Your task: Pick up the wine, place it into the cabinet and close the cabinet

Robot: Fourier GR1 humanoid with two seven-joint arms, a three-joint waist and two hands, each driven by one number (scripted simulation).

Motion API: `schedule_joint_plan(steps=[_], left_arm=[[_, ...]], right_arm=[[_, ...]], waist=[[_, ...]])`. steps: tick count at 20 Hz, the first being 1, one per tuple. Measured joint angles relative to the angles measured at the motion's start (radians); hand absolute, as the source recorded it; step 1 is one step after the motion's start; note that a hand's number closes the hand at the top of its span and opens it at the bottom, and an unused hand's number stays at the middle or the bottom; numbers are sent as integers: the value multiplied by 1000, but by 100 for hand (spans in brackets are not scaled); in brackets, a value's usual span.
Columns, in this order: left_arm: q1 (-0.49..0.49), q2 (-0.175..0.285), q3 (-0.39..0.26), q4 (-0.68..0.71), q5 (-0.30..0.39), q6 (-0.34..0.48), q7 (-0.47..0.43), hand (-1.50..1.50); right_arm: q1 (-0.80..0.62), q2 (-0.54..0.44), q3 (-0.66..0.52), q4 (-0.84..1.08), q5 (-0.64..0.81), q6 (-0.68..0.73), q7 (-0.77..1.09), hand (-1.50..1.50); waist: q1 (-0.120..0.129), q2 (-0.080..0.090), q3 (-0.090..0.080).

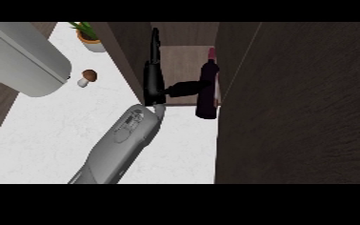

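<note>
- The wine bottle [206,88] stands upright on the cabinet [184,59] shelf, near its front edge, so the placing looks all but done.
- The left hand [154,78] is beside it, fingers straight and pointing up, not wrapped round anything. Only the thumb stretches across to the bottle's side, touching it or nearly so.
- The right hand is nowhere to be seen.
- The big dark door [288,114] on the right hangs wide open; shutting it is what remains.
- On the worktop [56,133] a mushroom [88,77] and a potted plant [89,38] sit well apart from all this.
</note>
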Motion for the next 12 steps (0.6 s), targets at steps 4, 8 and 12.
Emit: schedule_joint_plan(steps=[4, 8, 12], left_arm=[[119, 7, -50, -159, -4, -15, 14, -150], [221, 32, -96, -311, -21, -12, 46, -150], [325, 99, -144, -468, -38, -35, 85, -150]], right_arm=[[1, 7, 14, 2, 8, -16, -8, -150], [-3, -5, 11, 1, 17, -28, -6, -150], [-7, -22, 1, -4, 23, -44, 2, -150]], waist=[[10, -2, 0], [13, -2, 0], [14, -3, 0]])
